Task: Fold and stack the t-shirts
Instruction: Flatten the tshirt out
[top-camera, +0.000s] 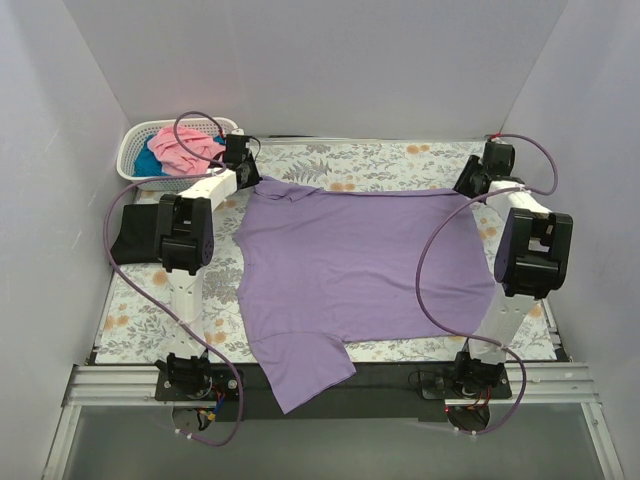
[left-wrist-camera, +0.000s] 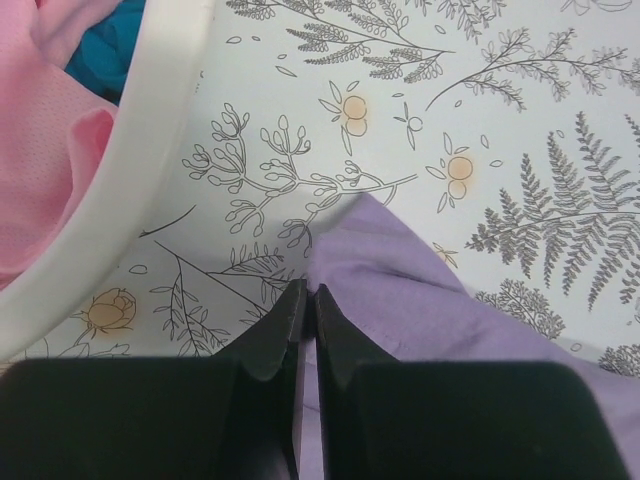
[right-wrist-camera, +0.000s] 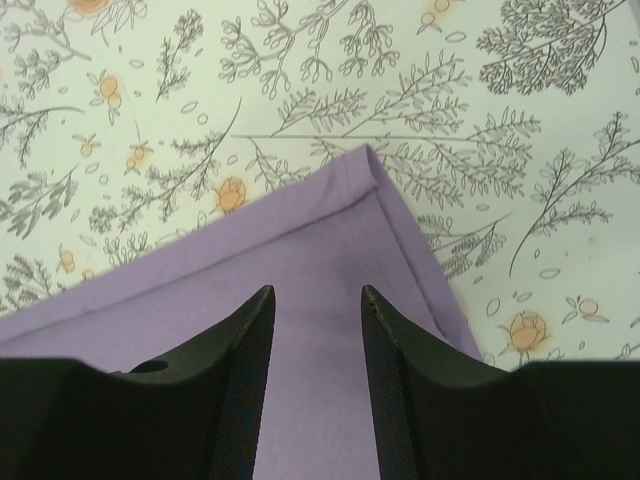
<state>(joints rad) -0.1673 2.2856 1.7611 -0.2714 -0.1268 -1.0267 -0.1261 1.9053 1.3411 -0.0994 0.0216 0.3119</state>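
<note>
The lavender t-shirt is lying flat across the middle of the floral cloth. In the top view its long axis is running left to right, with the neck end pointing to frame left and the hem to frame right. The left gripper is pinching the shirt's upper-left corner, jaws pressed together. The right gripper is hovering over the upper-right hem corner, jaws apart.
</note>
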